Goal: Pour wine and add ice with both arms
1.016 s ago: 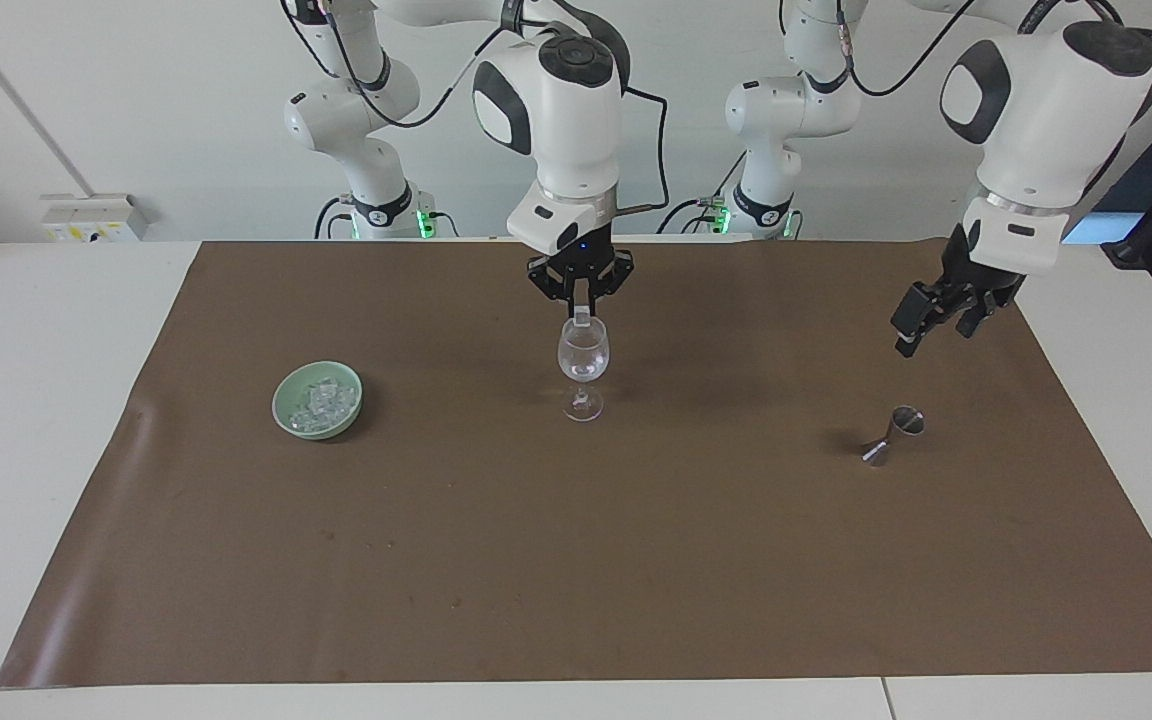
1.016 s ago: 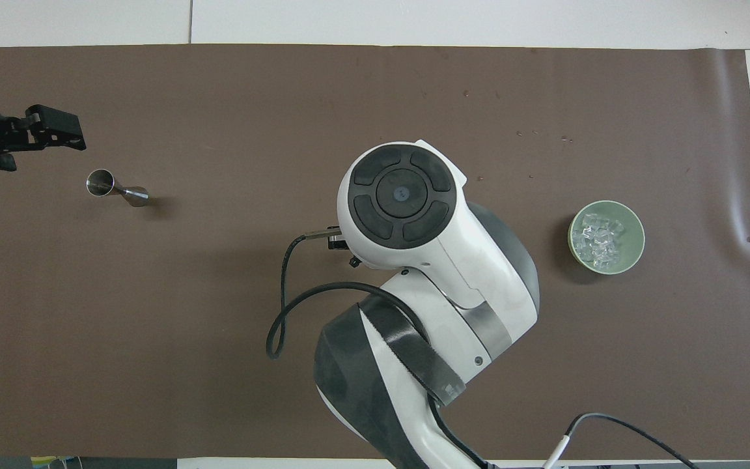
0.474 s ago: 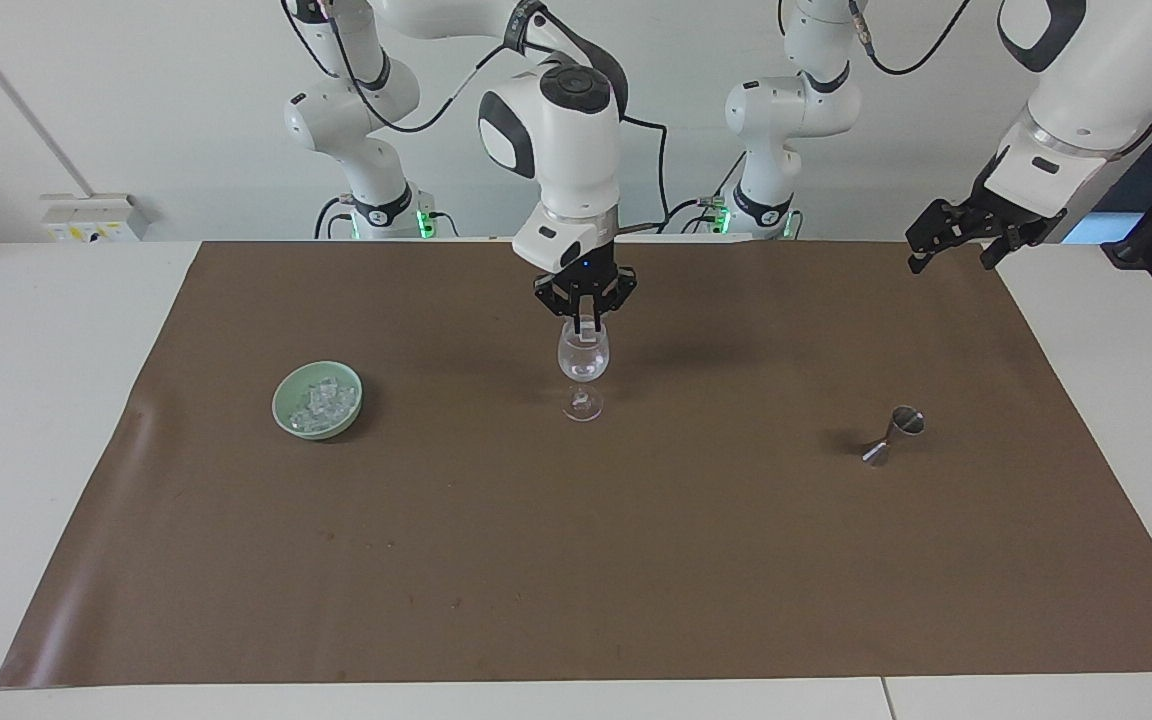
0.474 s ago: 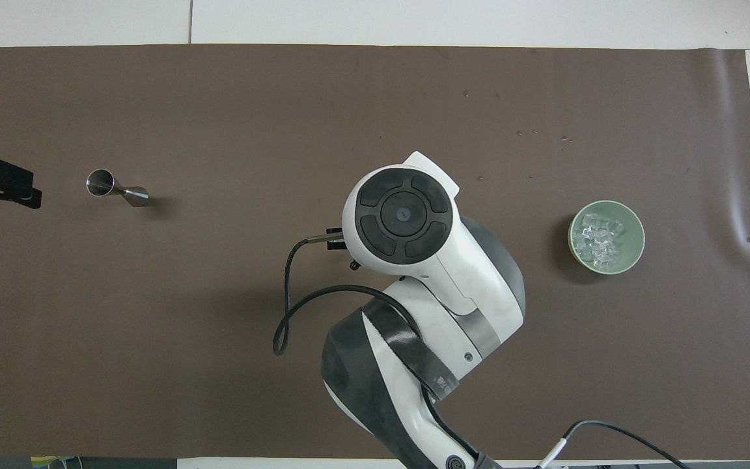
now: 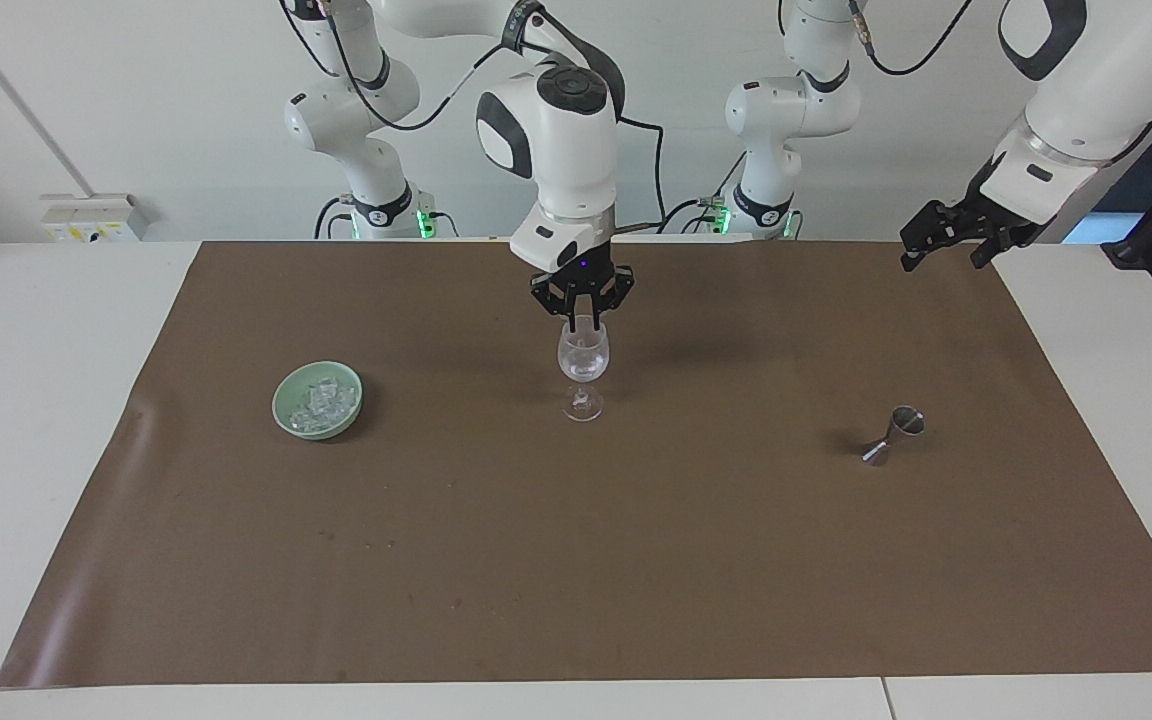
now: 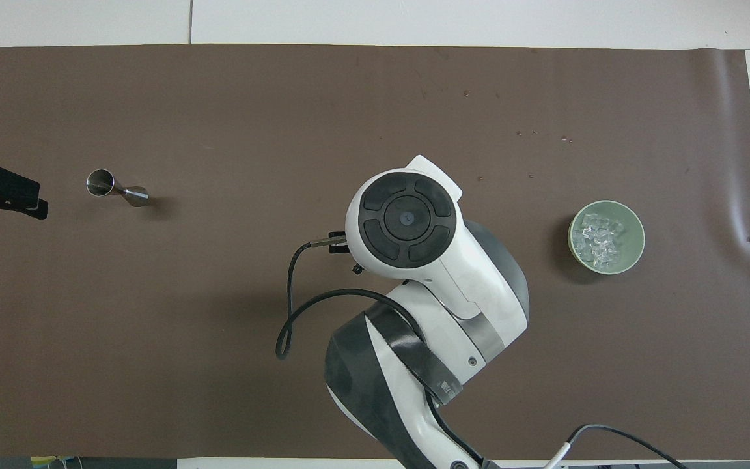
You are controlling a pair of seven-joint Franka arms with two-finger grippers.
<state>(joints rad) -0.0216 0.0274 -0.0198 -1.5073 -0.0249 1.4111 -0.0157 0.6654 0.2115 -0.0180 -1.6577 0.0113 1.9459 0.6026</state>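
Observation:
A clear stemmed glass (image 5: 584, 362) stands mid-mat. My right gripper (image 5: 584, 322) hangs straight down just over its rim, fingertips slightly apart, open, with no cube showing between them. In the overhead view the right arm (image 6: 407, 221) hides both the glass and that gripper. The ice (image 5: 320, 400) (image 6: 599, 244) lies heaped in a green bowl (image 5: 279, 408) (image 6: 638, 228) toward the right arm's end. My left gripper (image 5: 936, 240) (image 6: 7, 192) waits open and empty in the air over the mat's edge at the left arm's end. No wine is in view.
A small metal jigger (image 5: 894, 435) (image 6: 114, 189) sits on the brown mat (image 5: 576, 560) toward the left arm's end. A few tiny droplets (image 6: 531, 135) mark the mat farther from the robots than the bowl.
The left gripper rose and drew back from above the jigger. The right gripper sank to the glass's rim, and the ice cube it pinched no longer shows between its fingers.

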